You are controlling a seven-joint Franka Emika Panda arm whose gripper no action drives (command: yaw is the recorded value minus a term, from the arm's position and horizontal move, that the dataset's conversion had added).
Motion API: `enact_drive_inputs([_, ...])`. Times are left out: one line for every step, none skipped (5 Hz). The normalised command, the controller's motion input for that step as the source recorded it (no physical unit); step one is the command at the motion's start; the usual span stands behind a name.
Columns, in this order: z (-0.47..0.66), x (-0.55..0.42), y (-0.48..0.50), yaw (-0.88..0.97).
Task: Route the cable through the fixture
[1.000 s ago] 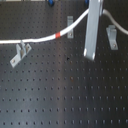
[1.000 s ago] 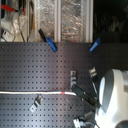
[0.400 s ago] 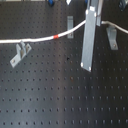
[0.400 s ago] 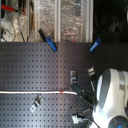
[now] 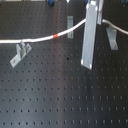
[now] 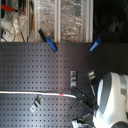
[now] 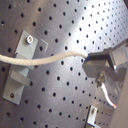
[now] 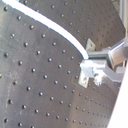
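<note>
The white cable [image 5: 35,39] runs in from the first exterior view's left, carries a red band [image 5: 56,36], and rises to my gripper [image 5: 86,55]. A further stretch leaves toward the first exterior view's right. The gripper is shut on the cable [image 7: 45,57], which runs to the grey fingertips [image 7: 100,62] in both wrist views. In the second exterior view the cable [image 6: 30,93] lies straight, its red band [image 6: 61,94] just short of the gripper [image 6: 80,94]. The cable crosses a grey bracket fixture [image 5: 20,52]; whether it sits in that fixture [image 7: 22,52] I cannot tell.
Two more grey brackets [image 5: 70,22] [image 5: 112,37] stand on the black perforated board [image 5: 55,95]. Blue clips [image 6: 50,44] [image 6: 95,44] and clear storage boxes [image 6: 60,20] line the far edge. The white arm body [image 6: 112,100] fills the second exterior view's lower right.
The gripper has shifted slightly toward the first exterior view's left with the cable. The red band has moved left too, and the cable now climbs to the gripper less steeply.
</note>
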Motion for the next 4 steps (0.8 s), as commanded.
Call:
enact_drive_inputs([0.07,-0.001,-0.001,0.0])
enact_drive_inputs([0.21,0.001,-0.001,-0.01])
enact_drive_inputs([0.03,0.0,0.0,0.0])
enact_drive_inputs([0.06,0.097,-0.065,-0.95])
